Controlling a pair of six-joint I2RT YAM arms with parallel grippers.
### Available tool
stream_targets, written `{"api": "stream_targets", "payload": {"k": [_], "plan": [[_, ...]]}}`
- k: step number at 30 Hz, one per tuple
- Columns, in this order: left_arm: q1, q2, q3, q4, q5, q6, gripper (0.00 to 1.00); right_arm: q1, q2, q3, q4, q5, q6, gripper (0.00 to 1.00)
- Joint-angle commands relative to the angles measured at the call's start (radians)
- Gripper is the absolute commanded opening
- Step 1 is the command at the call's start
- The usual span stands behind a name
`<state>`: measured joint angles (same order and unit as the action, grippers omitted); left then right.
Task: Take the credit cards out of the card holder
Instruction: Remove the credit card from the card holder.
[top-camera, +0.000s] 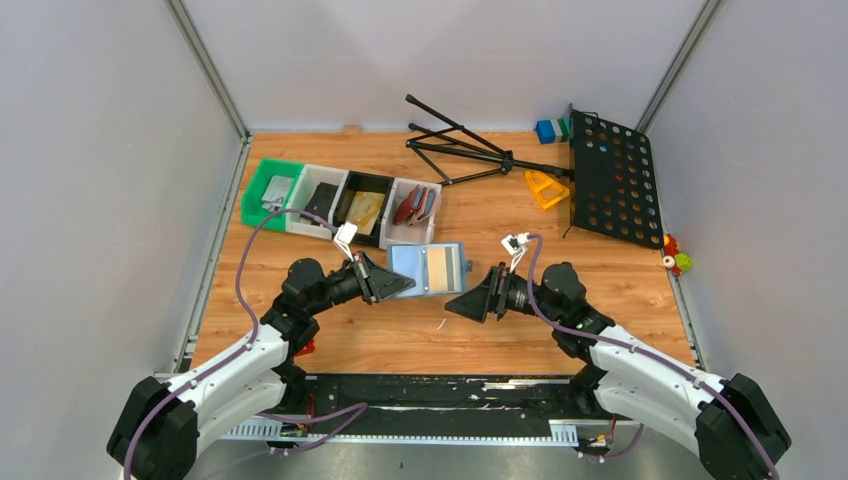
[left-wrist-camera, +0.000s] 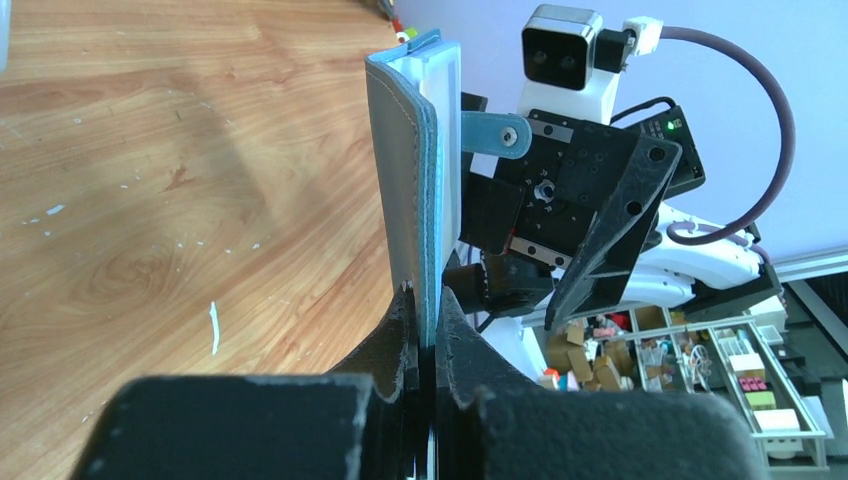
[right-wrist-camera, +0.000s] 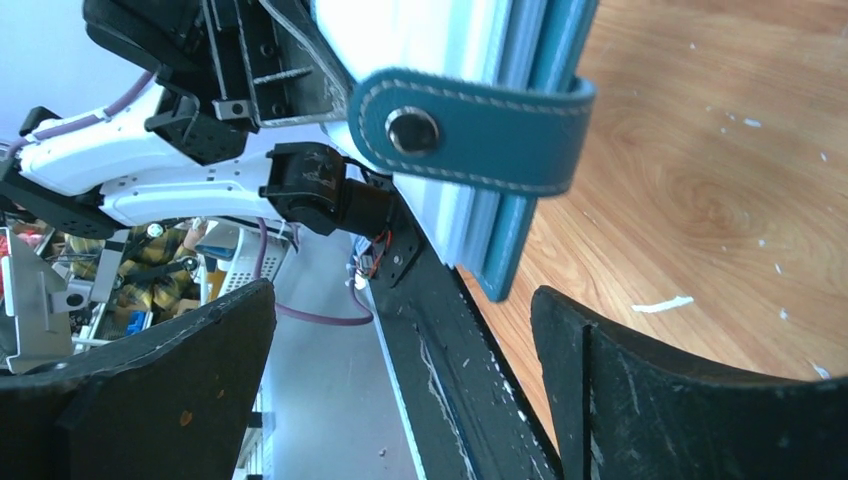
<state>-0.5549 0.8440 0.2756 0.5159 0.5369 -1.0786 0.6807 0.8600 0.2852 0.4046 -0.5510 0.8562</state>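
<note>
The slate-blue card holder (top-camera: 428, 268) hangs open and face-up a little above the table. A tan credit card (top-camera: 445, 266) shows in its right half. My left gripper (top-camera: 400, 284) is shut on the holder's left edge. In the left wrist view the jaws (left-wrist-camera: 425, 320) pinch the thin edge of the holder (left-wrist-camera: 405, 180). My right gripper (top-camera: 458, 305) stands open just off the holder's near right corner, with nothing between its fingers. In the right wrist view the holder's snap strap (right-wrist-camera: 470, 130) and corner (right-wrist-camera: 515, 240) sit just beyond the open right gripper (right-wrist-camera: 405, 290).
A row of bins (top-camera: 340, 200) at the back left holds other wallets and cards. A folded tripod (top-camera: 460, 150) and a black perforated music-stand plate (top-camera: 612, 178) lie at the back right, with a yellow piece (top-camera: 546, 187) between them. Grey walls enclose the table.
</note>
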Motion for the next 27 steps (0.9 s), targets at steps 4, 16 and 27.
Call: {"api": "stream_targets", "payload": {"k": [4, 16, 27], "plan": [[-0.007, -0.015, 0.006, 0.096, 0.012, -0.03, 0.0, 0.008, 0.011, 0.08, 0.058, 0.13, 0.046, 0.83], [-0.024, -0.026, 0.004, 0.104, 0.03, -0.034, 0.0, 0.008, 0.029, 0.135, -0.002, 0.181, 0.037, 0.55], [-0.025, -0.02, -0.004, 0.093, 0.021, -0.025, 0.0, 0.008, -0.074, 0.079, -0.038, 0.217, 0.054, 0.45]]}}
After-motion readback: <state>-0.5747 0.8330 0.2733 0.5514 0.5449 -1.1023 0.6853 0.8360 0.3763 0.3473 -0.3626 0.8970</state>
